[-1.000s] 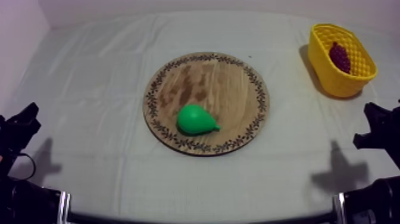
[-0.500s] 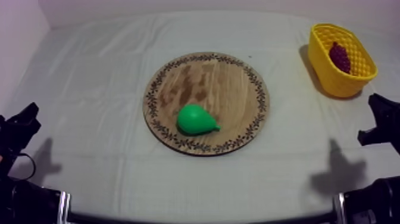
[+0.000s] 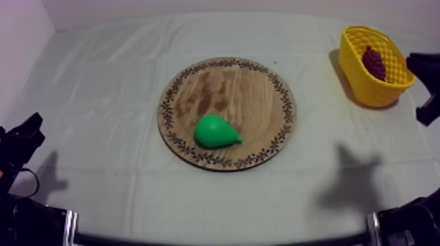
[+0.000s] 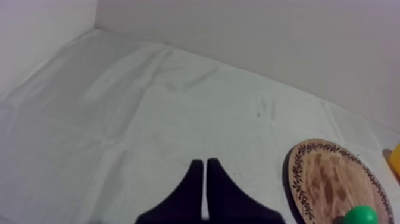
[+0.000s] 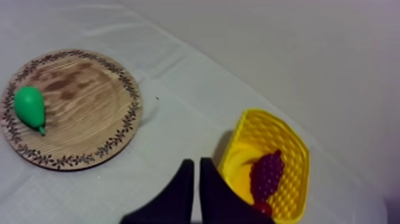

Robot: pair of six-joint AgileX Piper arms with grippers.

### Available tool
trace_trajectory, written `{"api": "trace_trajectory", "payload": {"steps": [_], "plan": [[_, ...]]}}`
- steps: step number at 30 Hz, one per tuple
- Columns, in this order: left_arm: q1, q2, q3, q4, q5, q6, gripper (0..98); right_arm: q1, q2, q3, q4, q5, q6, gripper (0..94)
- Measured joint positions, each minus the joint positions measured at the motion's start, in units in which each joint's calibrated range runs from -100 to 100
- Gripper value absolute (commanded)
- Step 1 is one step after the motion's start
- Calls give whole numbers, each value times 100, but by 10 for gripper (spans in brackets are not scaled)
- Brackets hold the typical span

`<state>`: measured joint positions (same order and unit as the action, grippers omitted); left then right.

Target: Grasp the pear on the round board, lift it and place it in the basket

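Observation:
The green pear [image 3: 216, 131] lies on its side on the near part of the round wooden board [image 3: 242, 91], at the table's middle. The yellow basket [image 3: 366, 88] stands at the far right with a bunch of grapes [image 3: 374, 63] inside. My right gripper [image 3: 429, 88] hangs at the right edge, just beside the basket and far from the pear. In the right wrist view its fingers [image 5: 194, 170] lie together, shut on nothing, near the basket [image 5: 268, 128]; the pear [image 5: 30, 107] is far off. My left gripper [image 3: 26, 134] rests low at the left, its fingers [image 4: 204, 173] together.
Beneath the grapes [image 5: 266, 173] in the basket shows a small red fruit [image 5: 260, 207]. Bare cloth surrounds the board [image 5: 89, 107]. The left wrist view takes in the board's edge [image 4: 333, 179] and the pear [image 4: 362, 214]. A wall runs along the table's far side.
My right arm has moved from low at the right side up towards the basket, and its shadow on the cloth has slid left. The left arm and the pear have stayed put.

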<state>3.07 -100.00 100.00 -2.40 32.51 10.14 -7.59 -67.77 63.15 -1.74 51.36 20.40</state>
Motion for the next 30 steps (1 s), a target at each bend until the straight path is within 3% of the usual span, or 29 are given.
{"api": "trace_trajectory", "payload": {"steps": [7, 17, 30], "plan": [[0, 0, 0, 0, 0, 0, 1, -595, 1600, -1821, 10, 1036, 363, 37], [0, 0, 0, 0, 0, 0, 1, -1598, 3560, -4176, 131, 2456, 482, 77], [0, 0, 0, 0, 0, 0, 1, -2630, 5554, -5962, 432, 3838, 462, 116]]}}
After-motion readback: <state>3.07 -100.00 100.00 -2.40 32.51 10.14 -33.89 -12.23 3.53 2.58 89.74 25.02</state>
